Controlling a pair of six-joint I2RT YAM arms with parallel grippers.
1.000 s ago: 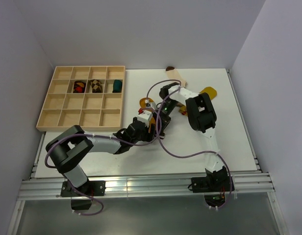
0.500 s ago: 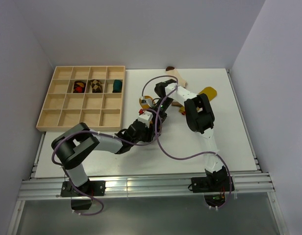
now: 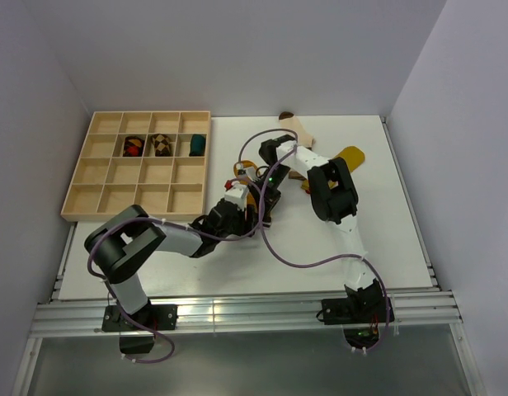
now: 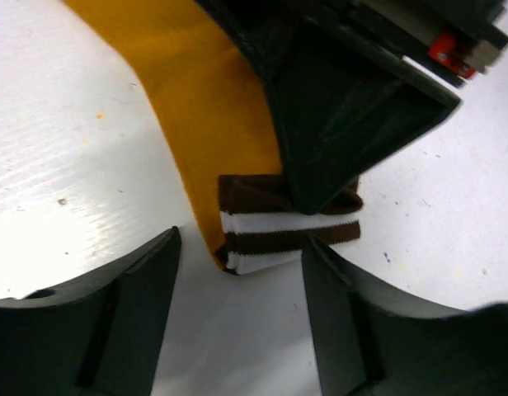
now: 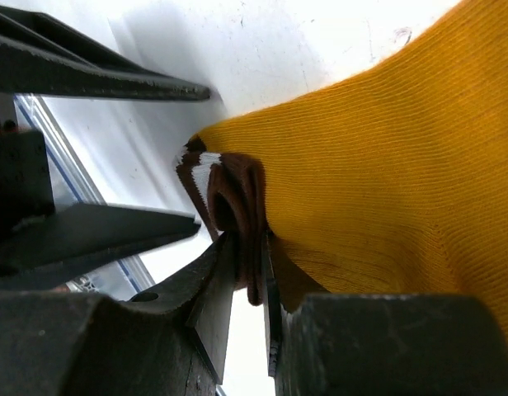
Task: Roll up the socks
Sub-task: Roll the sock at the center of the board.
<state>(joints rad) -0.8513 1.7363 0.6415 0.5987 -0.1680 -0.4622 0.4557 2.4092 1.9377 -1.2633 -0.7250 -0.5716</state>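
- The right gripper (image 5: pixel 247 252) is pinching nearly closed on the striped cuff (image 4: pixel 280 233) of the mustard sock (image 4: pixel 206 107). The cuff is folding over on itself between its fingers, with brown and white bands stacking up.
- The left gripper (image 4: pixel 237 247) is standing open with one finger on each side of the cuff's end, and it is gripping nothing. I cannot tell whether either finger is brushing the fabric.
- The mustard sock is lying flat on the white table (image 3: pixel 386 239) near its middle. The orange body is stretching away from the cuff, and both grippers are meeting over it.
- The cream sock (image 3: pixel 297 125) is lying at the table's far edge, about midway along it. Its brown toe is pointing toward the far wall, and it is sitting apart from both grippers.
- The yellow sock (image 3: pixel 351 155) is lying right of the middle, toward the far-right corner, partly hiding under the right arm. A small red patch is showing on the arm's near side, too small to tell what it belongs to.
- The wooden tray (image 3: pixel 77 202) is sitting at the far-left corner of the table.
- Three neighbouring compartments in the tray's second row from the far edge are holding the red-and-dark bundle (image 3: pixel 134 146), the brown-checkered bundle (image 3: pixel 161 145) and the teal bundle (image 3: pixel 196 145). The teal one is sitting in the rightmost column.
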